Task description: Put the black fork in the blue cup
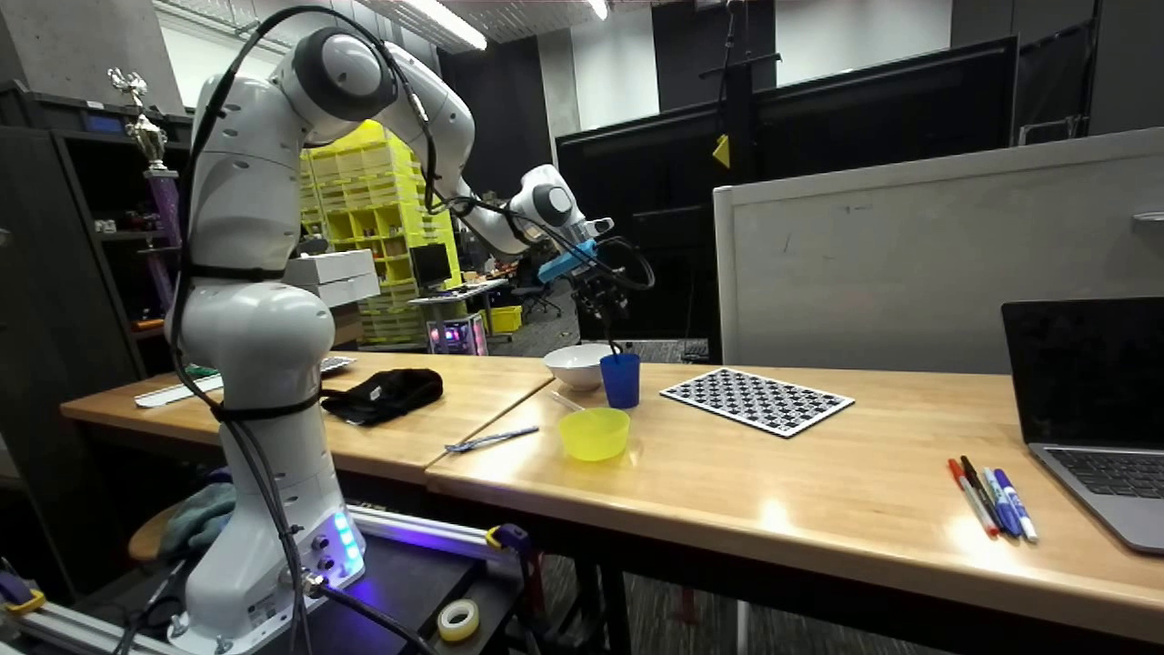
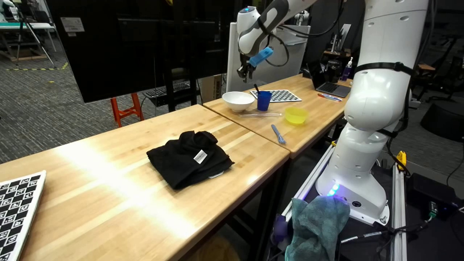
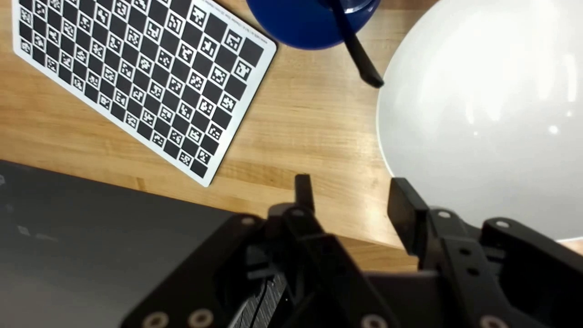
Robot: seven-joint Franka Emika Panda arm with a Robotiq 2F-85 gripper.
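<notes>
The small dark-blue cup (image 1: 621, 382) stands upright on the table, also seen in an exterior view (image 2: 264, 102) and at the top of the wrist view (image 3: 296, 23). The black fork (image 3: 360, 57) is in the cup; its handle leans out over the rim towards the white bowl, and its lower end is hidden inside. The handle also shows above the rim in an exterior view (image 2: 256, 88). My gripper (image 3: 350, 191) is open with nothing between its fingers. It is above the fork and cup, apart from both, as an exterior view shows (image 2: 247, 75).
A white bowl (image 2: 238, 101) stands beside the cup. A yellow-green cup (image 1: 595, 434), a clear utensil (image 2: 261, 115) and a blue-grey utensil (image 1: 491, 439) lie nearby. A checkered board (image 1: 757, 400), pens (image 1: 993, 500) and a laptop (image 1: 1100, 428) are further along. A black cloth (image 2: 191, 159) lies on the adjoining table.
</notes>
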